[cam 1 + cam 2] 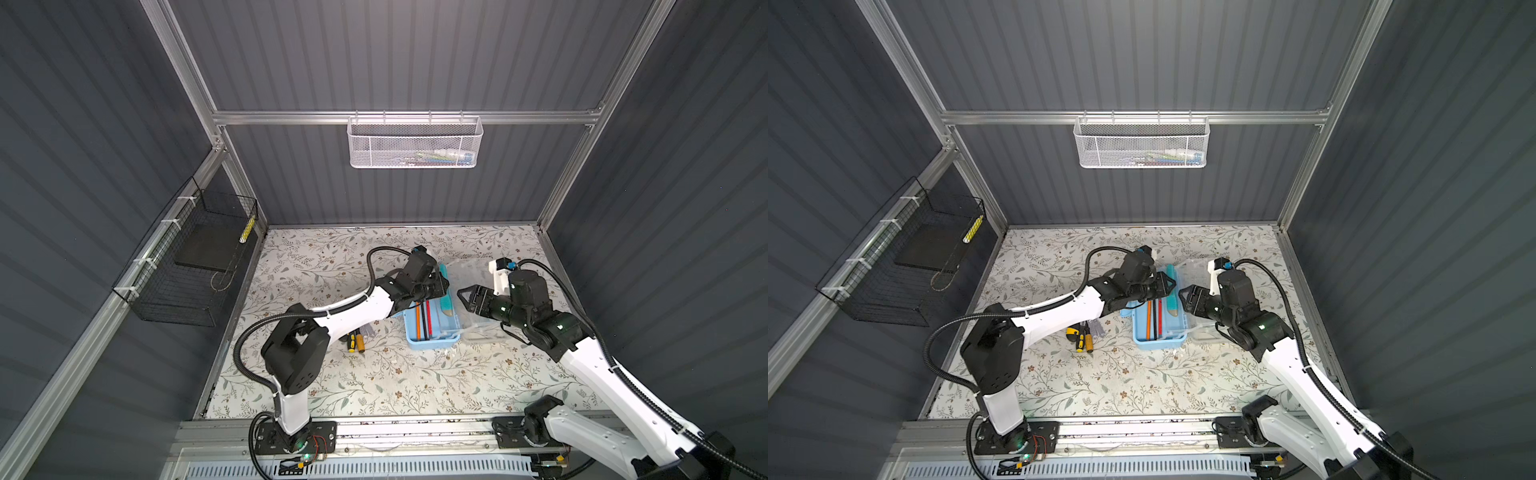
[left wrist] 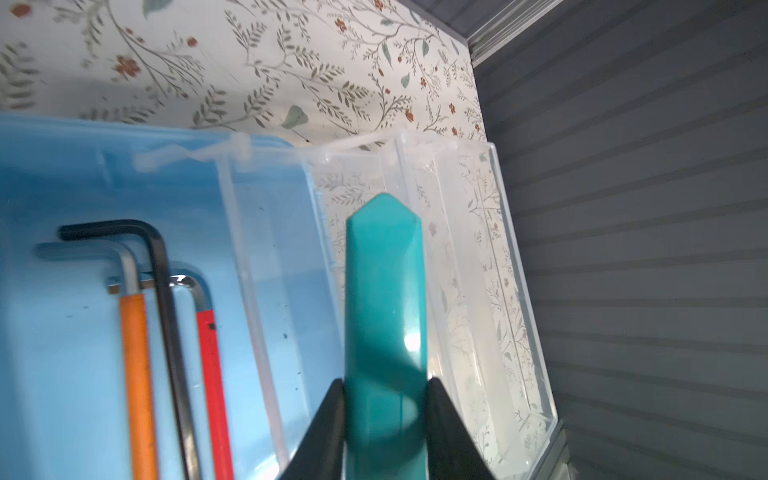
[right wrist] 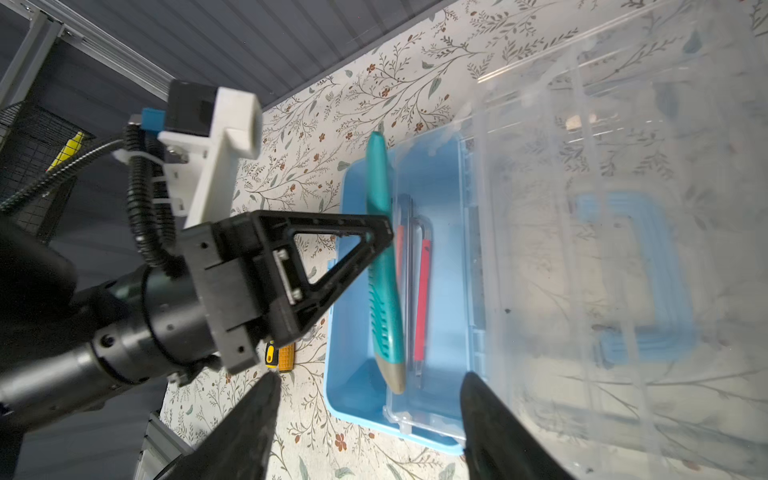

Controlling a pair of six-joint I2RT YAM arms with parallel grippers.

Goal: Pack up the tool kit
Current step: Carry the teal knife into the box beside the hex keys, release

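Closest to us, our left jaws pinch a teal plastic utility knife (image 2: 384, 291) over the small rectangular light-blue plastic box (image 1: 432, 341), which sits open near the middle of the floral surface (image 1: 374, 382). Orange, black and red hex keys (image 2: 135, 353) lie inside. Our right jaws stand spread and empty above its clear lid (image 1: 473, 272). Yellow-black screwdrivers (image 1: 356, 343) lie beside the box, toward the surface's left edge.

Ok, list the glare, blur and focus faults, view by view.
Left wrist view: a white glare spot on the utility knife. Right wrist view: the clear lid is hazy and out of focus. In both top views: evenly lit, but contents of the white mesh basket are unreadable.
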